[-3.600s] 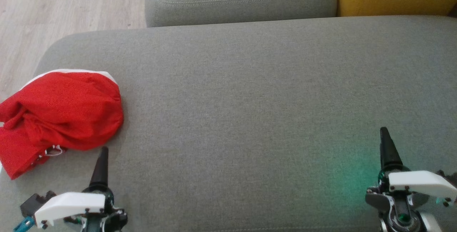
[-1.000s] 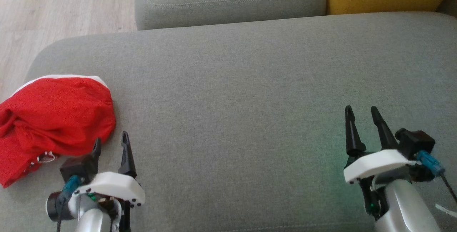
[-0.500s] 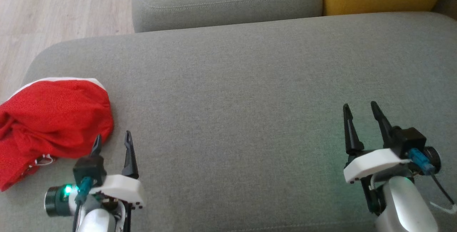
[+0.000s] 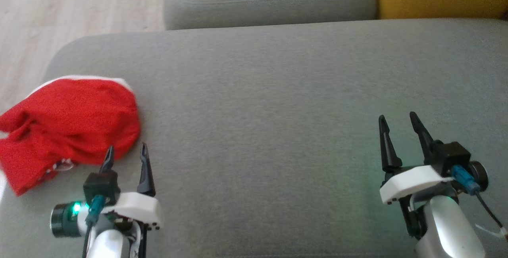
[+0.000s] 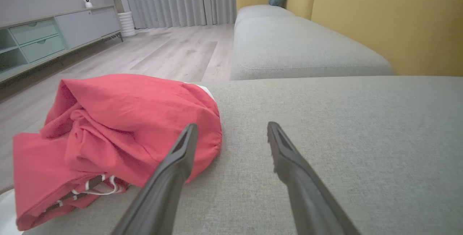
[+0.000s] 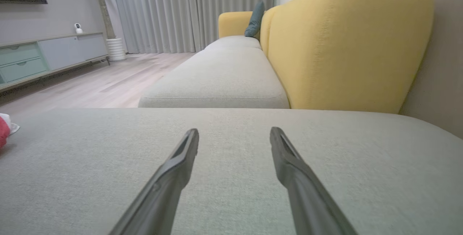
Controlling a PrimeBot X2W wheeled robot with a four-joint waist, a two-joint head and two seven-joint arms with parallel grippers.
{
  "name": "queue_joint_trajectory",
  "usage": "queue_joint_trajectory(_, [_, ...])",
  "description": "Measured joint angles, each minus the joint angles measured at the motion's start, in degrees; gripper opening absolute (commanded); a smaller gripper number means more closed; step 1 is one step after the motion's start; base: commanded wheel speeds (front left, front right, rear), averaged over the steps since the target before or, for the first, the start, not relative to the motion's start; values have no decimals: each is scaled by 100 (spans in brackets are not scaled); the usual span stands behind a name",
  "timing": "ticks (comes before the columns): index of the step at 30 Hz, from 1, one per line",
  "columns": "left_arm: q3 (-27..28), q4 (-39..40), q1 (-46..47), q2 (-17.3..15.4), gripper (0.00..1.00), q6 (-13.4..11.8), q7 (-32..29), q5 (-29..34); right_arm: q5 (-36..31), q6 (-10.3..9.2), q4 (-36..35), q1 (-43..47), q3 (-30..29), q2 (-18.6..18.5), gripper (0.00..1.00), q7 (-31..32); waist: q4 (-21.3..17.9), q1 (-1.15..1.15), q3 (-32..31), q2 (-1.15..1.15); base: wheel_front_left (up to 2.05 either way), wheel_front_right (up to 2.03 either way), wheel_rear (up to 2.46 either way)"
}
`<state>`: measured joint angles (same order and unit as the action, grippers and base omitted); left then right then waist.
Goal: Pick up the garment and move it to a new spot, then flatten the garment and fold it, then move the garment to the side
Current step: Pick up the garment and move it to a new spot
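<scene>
My left gripper (image 4: 126, 147) is spread wide and holds nothing. It sits just beside the crumpled red garment (image 4: 71, 125), which lies at the left edge of the grey sofa seat (image 4: 258, 111). My right gripper (image 4: 397, 116) is likewise wide and empty, near the seat's right edge.

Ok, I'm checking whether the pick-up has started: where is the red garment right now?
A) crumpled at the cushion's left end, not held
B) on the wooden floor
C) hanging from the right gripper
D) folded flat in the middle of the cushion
A: the red garment lies bunched on the grey cushion, just ahead of the left gripper, whose jaws stand open and hold nothing.
</scene>
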<state>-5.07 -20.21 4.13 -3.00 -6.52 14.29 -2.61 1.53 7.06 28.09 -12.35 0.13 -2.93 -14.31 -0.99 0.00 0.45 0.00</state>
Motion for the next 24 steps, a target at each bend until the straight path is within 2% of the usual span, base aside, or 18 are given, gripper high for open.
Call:
queue_joint_trajectory(7, [-144, 105, 119, 29, 100, 47, 0, 1, 127, 0, -56, 4, 160, 3, 100, 0, 737, 0, 19, 0, 0, 0, 0])
queue_joint_trajectory(13, [0, 94, 104, 11, 100, 49, 0, 1, 309, 0, -62, 2, 474, 7, 100, -1, 1665, 0, 21, 0, 0, 0, 0])
queue_joint_trajectory(14, [67, 26, 80, -26, 100, 48, 0, 1, 360, 0, -59, 1, 588, 8, 100, -1, 1985, 0, 23, 0, 0, 0, 0])
queue_joint_trajectory(18, [249, -21, -4, -67, 100, 48, 0, 0, 432, 0, -46, -16, 845, 10, 100, -2, 2595, 0, 41, 0, 0, 0, 0])
queue_joint_trajectory(21, [405, 4, -153, -73, 100, 12, 0, -8, 460, 0, 5, -159, 1117, 14, 100, -2, 2930, 0, 102, 0, 0, 0, 0])
queue_joint_trajectory(24, [452, 51, -275, -60, 100, -37, 0, -13, 460, 0, 24, -398, 1257, 15, 100, -4, 3083, 0, 247, 0, 0, 0, 0])
